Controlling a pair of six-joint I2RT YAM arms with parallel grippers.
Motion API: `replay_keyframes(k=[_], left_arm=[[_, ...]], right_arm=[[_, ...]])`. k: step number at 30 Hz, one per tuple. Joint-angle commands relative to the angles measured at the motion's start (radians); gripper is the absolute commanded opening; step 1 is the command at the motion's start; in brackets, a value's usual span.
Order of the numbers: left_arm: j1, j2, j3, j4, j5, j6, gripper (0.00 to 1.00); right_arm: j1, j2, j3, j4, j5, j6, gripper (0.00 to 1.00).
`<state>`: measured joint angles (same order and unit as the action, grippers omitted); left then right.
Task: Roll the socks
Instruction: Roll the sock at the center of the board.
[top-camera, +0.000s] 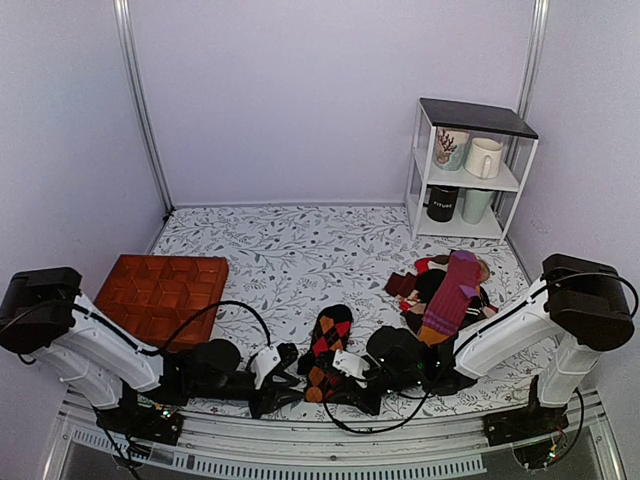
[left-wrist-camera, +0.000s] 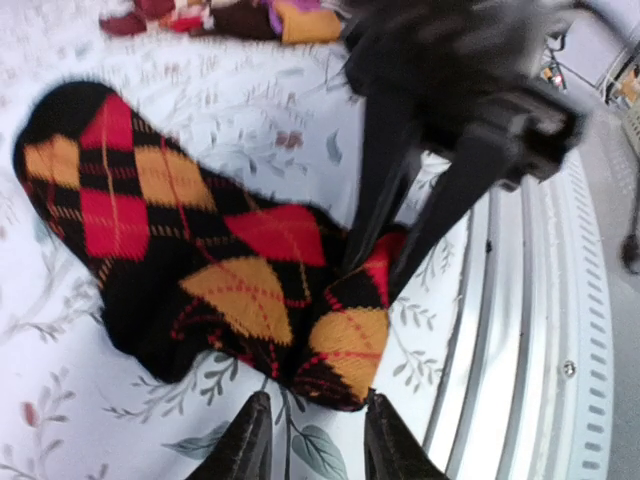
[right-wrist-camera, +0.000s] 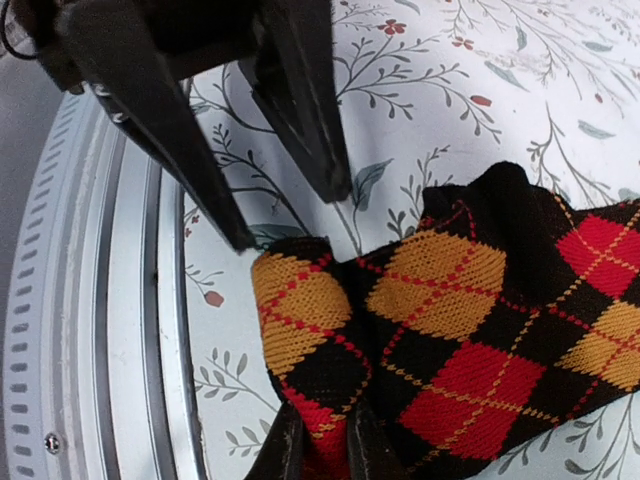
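The black argyle socks (top-camera: 326, 352) with red and orange diamonds lie lengthwise near the table's front edge, their near end folded over into a short roll (right-wrist-camera: 300, 320). My right gripper (right-wrist-camera: 325, 450) is shut on that rolled end, with red knit between its fingers; it also shows in the top view (top-camera: 342, 372). My left gripper (left-wrist-camera: 312, 440) is open just short of the same end (left-wrist-camera: 340, 350), with bare tablecloth between its fingers and its right fingertip (left-wrist-camera: 378, 410) at the sock's edge. It sits left of the socks in the top view (top-camera: 283, 375).
A pile of other socks (top-camera: 450, 290), among them a purple-and-orange striped one, lies at the right. A brown tray with a diamond relief (top-camera: 160, 295) sits at the left. A white shelf with mugs (top-camera: 470, 170) stands at the back right. A metal rail (top-camera: 330, 440) runs along the near edge.
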<state>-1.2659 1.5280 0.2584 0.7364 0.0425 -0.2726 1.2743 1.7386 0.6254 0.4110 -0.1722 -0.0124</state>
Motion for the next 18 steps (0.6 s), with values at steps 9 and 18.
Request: replay_keyframes(k=[9, 18], left_arm=[[-0.068, -0.019, 0.004, 0.076, -0.105, 0.296, 0.40], [-0.068, 0.123, -0.005, 0.224, -0.092, 0.316, 0.41]], right_arm=[[-0.095, 0.200, -0.024, -0.164, -0.283, 0.274, 0.09], [-0.108, 0.223, -0.032, -0.163, -0.313, 0.302, 0.09]])
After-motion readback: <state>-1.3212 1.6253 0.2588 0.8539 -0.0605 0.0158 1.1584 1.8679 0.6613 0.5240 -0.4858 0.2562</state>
